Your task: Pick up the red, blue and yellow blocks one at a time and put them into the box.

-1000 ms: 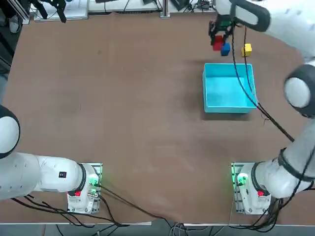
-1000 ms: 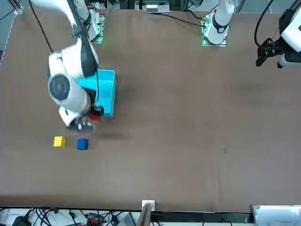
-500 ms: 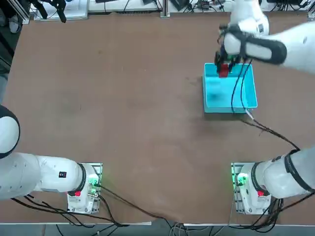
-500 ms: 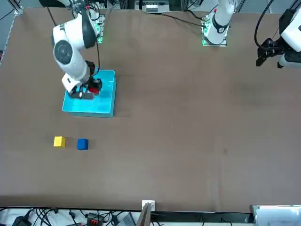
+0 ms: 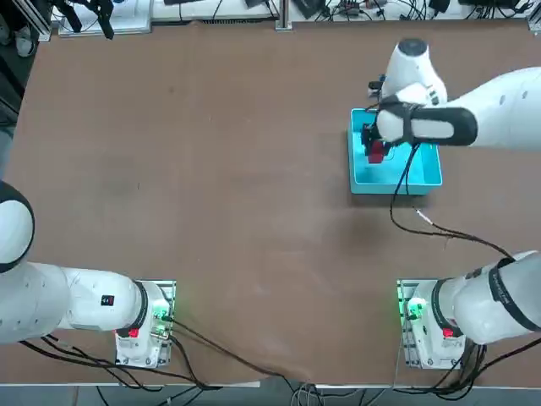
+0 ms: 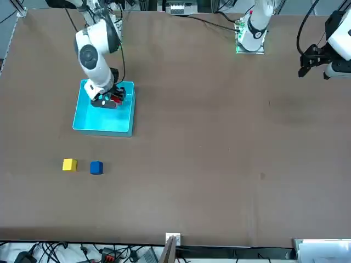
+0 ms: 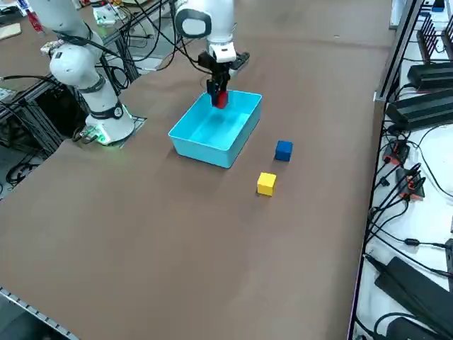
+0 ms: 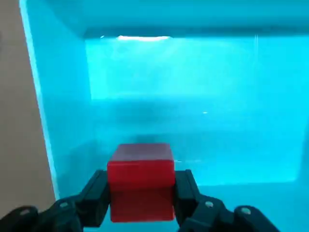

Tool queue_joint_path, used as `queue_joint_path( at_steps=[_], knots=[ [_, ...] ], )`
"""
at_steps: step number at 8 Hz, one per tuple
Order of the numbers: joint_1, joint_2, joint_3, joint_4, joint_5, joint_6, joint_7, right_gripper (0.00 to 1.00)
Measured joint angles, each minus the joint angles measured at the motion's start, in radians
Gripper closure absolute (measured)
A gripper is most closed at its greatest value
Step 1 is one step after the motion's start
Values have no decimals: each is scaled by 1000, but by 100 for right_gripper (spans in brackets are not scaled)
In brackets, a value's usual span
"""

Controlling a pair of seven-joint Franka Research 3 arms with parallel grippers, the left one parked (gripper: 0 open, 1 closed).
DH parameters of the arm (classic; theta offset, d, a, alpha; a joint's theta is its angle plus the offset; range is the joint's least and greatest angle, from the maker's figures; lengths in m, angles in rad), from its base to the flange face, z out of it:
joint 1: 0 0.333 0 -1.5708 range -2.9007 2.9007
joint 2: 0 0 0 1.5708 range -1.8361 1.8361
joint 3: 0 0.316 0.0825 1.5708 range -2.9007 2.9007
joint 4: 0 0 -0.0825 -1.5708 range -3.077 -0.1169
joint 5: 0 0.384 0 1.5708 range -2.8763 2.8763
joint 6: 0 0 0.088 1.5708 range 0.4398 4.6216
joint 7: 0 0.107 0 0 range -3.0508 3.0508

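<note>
One bent right arm points its claw (image 8: 141, 193) straight down over the box (image 5: 427, 173), grasping the red block (image 8: 141, 181).

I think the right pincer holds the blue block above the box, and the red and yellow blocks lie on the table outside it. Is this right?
Not quite: the colours are swapped. The right pincer holds the red block above the box, as the right wrist view shows. The blue block and the yellow block lie on the table outside it.

Box (image 8: 193, 96) glossy smooth plastic look; red block (image 8: 141, 181) matt, plain; table (image 5: 211, 169) matt brown.
</note>
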Motion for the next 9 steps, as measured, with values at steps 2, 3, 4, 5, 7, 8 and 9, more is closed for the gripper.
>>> queue_joint_path(
  at_steps=[2, 3, 4, 5, 7, 8, 9],
  knots=[
    [4, 33, -1, -1, 0, 20, 2, 31],
    [3, 34, -2, -1, 0, 20, 2, 31],
    [2, 34, -3, -1, 0, 20, 2, 31],
    [2, 34, -5, -1, 0, 18, 2, 31],
    [0, 34, -7, 0, 0, 5, 2, 15],
    [0, 30, -7, 3, 0, -12, 2, 0],
    [0, 23, -11, 9, 0, -31, 2, 0]
  ],
)
